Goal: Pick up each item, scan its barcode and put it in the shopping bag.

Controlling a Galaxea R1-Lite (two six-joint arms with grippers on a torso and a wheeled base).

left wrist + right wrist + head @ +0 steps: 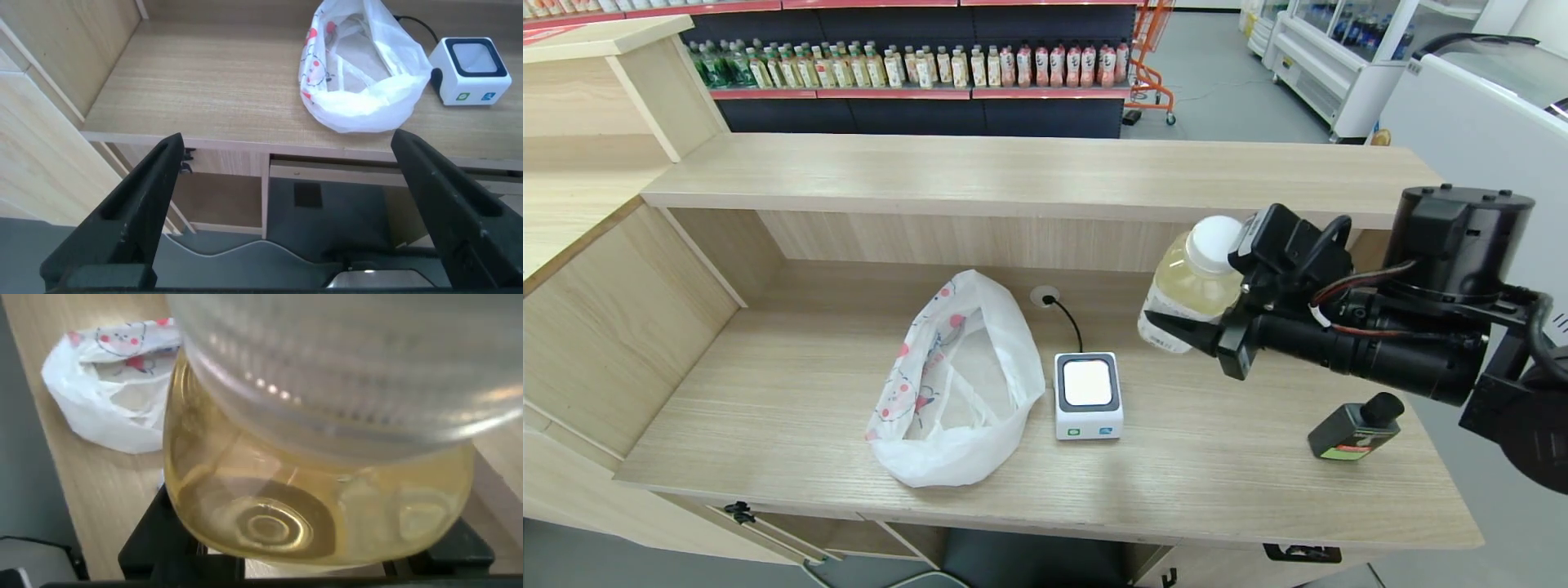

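A clear bottle of yellowish drink (1192, 282) with a white cap hangs above the wooden counter (1225, 474), to the right of the scanner. My right gripper (1191, 322) is shut on its body; from the right wrist the bottle (327, 457) is seen close up between the dark fingers (155, 547). The white barcode scanner (1087, 394) sits mid-counter, its window facing up. The white shopping bag (956, 384) lies open to its left. A small dark bottle (1354, 429) lies at the counter's right. My left gripper (288, 143) is open, held well above the counter's height.
A raised wooden ledge (1029, 171) runs along the counter's back, and a wooden side wall (621, 327) closes its left. The scanner's cable (1068, 320) runs to a hole at the back. Drawers (327, 175) sit under the counter's front edge.
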